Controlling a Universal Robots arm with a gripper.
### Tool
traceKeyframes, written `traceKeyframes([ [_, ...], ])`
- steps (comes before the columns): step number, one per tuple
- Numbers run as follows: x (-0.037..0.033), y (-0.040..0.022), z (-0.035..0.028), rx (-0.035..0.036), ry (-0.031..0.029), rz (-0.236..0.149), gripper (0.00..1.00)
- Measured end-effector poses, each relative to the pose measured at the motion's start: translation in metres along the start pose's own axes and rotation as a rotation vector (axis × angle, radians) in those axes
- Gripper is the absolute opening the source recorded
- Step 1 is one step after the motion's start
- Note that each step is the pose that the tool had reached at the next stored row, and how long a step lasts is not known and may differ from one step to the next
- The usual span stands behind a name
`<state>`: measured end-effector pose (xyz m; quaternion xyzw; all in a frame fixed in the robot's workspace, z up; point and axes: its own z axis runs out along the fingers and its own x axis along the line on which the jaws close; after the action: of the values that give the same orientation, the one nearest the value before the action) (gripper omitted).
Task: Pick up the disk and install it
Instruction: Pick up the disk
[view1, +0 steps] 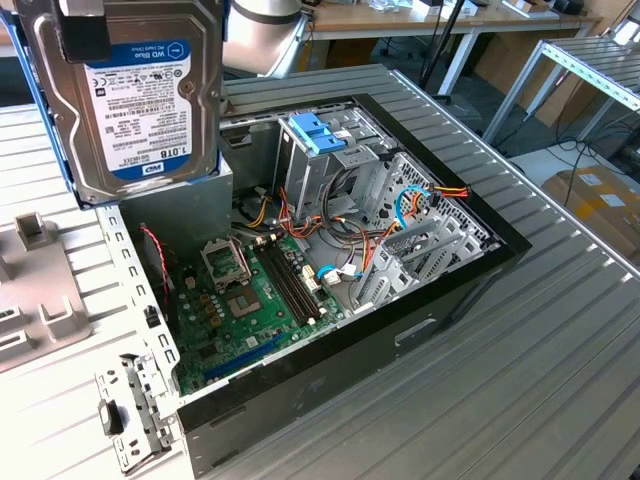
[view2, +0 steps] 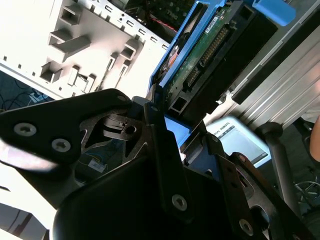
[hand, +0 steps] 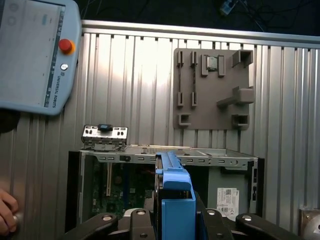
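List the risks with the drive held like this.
The black gripper holds the dark rectangular disk in its blue plastic carrier above the open black computer case; a slip might drop it onto the green motherboard.
Loose coloured cables near the grey metal drive cage could snag it.

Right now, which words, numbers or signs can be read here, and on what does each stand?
Only some can be quoted safely.
Label on the disk: "WD Blue" and "1.0TB".
Side lettering of the pendant: "UNIVERSAL ROBOTS"; screen: blurred.
The white sticker on the grey box: too small.
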<state>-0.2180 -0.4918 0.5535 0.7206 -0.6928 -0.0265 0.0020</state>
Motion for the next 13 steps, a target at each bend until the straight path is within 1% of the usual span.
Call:
traceKeyframes([
  [13,0.0081,-0.0035,0.0016,-0.0001,0.0000,0.000,0.37],
])
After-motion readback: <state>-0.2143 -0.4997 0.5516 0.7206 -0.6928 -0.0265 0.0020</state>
